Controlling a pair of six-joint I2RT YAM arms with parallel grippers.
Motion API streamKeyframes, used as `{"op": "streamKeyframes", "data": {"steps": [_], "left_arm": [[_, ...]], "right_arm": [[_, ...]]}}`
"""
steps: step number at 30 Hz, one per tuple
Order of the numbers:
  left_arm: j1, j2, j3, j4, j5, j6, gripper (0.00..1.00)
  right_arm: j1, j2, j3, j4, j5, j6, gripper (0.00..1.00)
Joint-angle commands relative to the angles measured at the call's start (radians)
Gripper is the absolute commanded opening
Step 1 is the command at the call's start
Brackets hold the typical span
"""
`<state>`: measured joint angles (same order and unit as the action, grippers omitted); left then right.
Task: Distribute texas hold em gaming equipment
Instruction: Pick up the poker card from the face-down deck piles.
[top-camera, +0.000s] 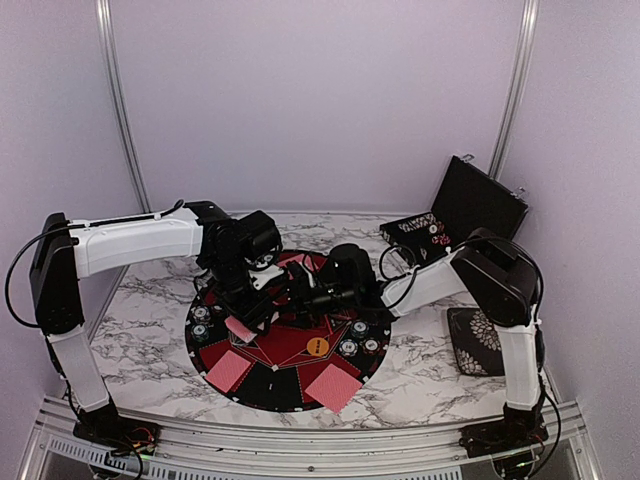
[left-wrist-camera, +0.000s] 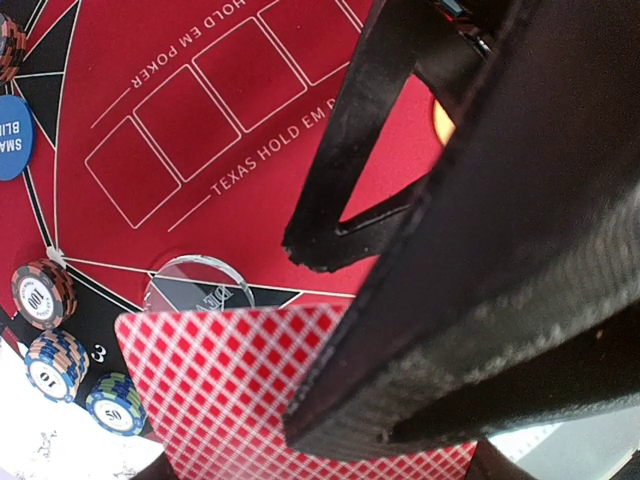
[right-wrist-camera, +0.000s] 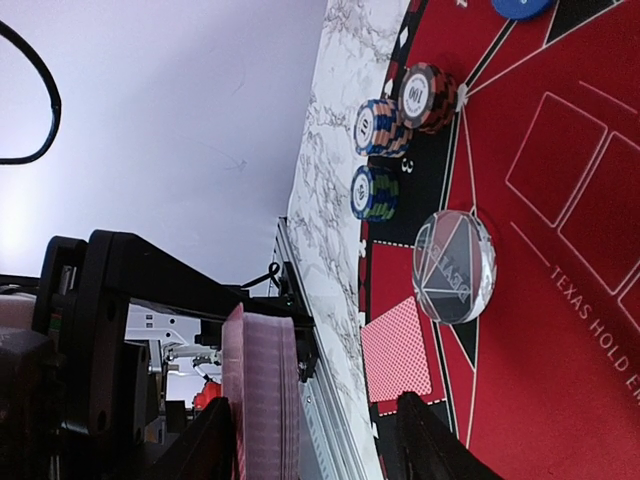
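A deck of red-backed playing cards (left-wrist-camera: 220, 390) sits between my left gripper's (left-wrist-camera: 320, 467) fingers, which are shut on it just above the round poker mat (top-camera: 290, 385). My right gripper (right-wrist-camera: 315, 440) has come up to the deck (right-wrist-camera: 260, 390); its jaws stand open around the deck's edge, one finger close beside it, the other well apart. From above, both grippers (top-camera: 245, 318) (top-camera: 300, 293) meet over the mat's left half. Striped chip stacks (left-wrist-camera: 43, 292) (right-wrist-camera: 380, 127) stand at the mat's rim. Dealt cards (top-camera: 229, 370) (top-camera: 333, 386) lie face down at the near edge.
A clear dealer disc (right-wrist-camera: 455, 265), a blue button (left-wrist-camera: 12, 135) and an orange button (top-camera: 318, 347) lie on the mat. More chip stacks (top-camera: 358, 338) sit on its right side. The open black case (top-camera: 455, 215) stands at the back right, the flower-patterned tray (top-camera: 474, 342) right of the mat.
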<state>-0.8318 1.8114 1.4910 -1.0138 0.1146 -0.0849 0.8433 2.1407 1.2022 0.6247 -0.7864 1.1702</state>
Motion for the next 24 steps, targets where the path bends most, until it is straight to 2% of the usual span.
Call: {"op": "streamKeyframes", "data": {"steps": [1,24], "left_arm": [[-0.005,-0.049,0.014,0.006,0.004,0.015,0.45],[-0.004,-0.048,0.011,0.007,-0.001,0.015,0.45]], "right_arm": [[-0.01,-0.029,0.006,-0.07,0.043,-0.031,0.52],[-0.023,-0.113,-0.021,-0.078,0.048,-0.042,0.52]]}}
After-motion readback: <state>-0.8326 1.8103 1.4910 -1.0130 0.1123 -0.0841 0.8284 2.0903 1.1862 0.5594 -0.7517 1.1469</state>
